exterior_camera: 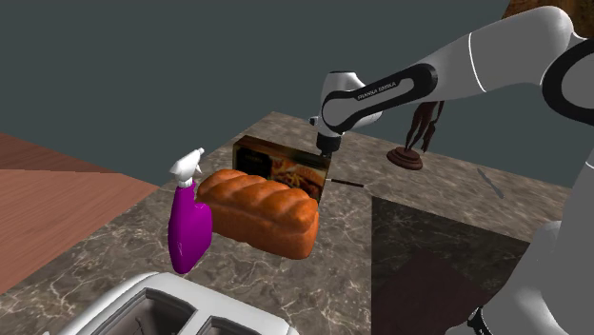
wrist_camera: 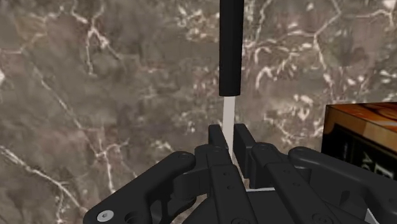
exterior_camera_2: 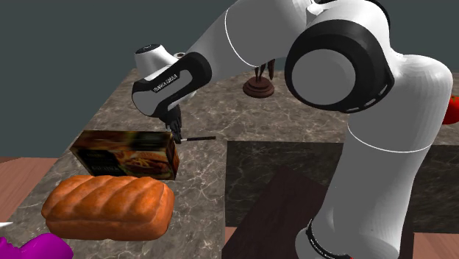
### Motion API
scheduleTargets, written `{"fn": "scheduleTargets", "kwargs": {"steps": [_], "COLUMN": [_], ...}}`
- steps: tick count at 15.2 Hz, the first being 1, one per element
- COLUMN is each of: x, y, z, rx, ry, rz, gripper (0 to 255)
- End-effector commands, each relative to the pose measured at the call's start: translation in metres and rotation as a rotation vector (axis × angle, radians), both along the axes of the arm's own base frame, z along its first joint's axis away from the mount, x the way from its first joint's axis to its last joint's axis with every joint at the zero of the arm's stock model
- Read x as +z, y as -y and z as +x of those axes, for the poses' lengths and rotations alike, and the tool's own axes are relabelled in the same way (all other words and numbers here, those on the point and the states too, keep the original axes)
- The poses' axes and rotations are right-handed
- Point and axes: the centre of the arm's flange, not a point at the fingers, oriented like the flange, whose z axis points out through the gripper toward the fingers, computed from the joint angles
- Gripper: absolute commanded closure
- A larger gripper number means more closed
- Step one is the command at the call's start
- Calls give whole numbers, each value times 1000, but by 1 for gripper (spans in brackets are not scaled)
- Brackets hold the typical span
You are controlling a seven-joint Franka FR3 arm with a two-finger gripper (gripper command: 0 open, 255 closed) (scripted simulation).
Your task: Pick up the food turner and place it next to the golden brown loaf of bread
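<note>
The food turner (wrist_camera: 231, 51) has a black handle and a thin white shaft. My gripper (wrist_camera: 229, 133) is shut on that shaft, and the handle sticks out beyond the fingertips. In the shoulder view the gripper (exterior_camera: 328, 157) hangs low over the marble counter at the right end of a printed food box (exterior_camera: 281, 167), with the turner's handle (exterior_camera: 348, 183) pointing right. The golden brown loaf (exterior_camera: 257, 211) lies in front of the box, toward the camera. From the second exterior view, the turner (exterior_camera_2: 197, 137) and gripper (exterior_camera_2: 175, 132) sit behind the box (exterior_camera_2: 129, 154) and the loaf (exterior_camera_2: 109, 206).
A purple spray bottle (exterior_camera: 188, 226) stands left of the loaf. A white toaster (exterior_camera: 162, 309) sits at the counter's near edge. A dark brown ornament on a round base (exterior_camera: 407, 157) stands at the back. A dark inset panel (exterior_camera: 438, 257) fills the counter's right part.
</note>
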Motion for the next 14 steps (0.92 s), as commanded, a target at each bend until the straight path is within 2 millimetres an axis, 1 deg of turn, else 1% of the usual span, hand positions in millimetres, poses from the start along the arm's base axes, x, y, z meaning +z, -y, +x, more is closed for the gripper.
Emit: {"fn": "scheduleTargets", "kwargs": {"steps": [1, 4, 5, 10, 13, 14], "x": [0, 0, 0, 0, 39, 50], "y": [0, 0, 0, 0, -2, -2], "z": [0, 0, 0, 0, 2, 3], "rx": [0, 0, 0, 0, 0, 0], "ry": [0, 0, 0, 0, 0, 0], "rz": [0, 0, 0, 0, 0, 0], "gripper": [255, 255, 0, 0, 0, 0]}}
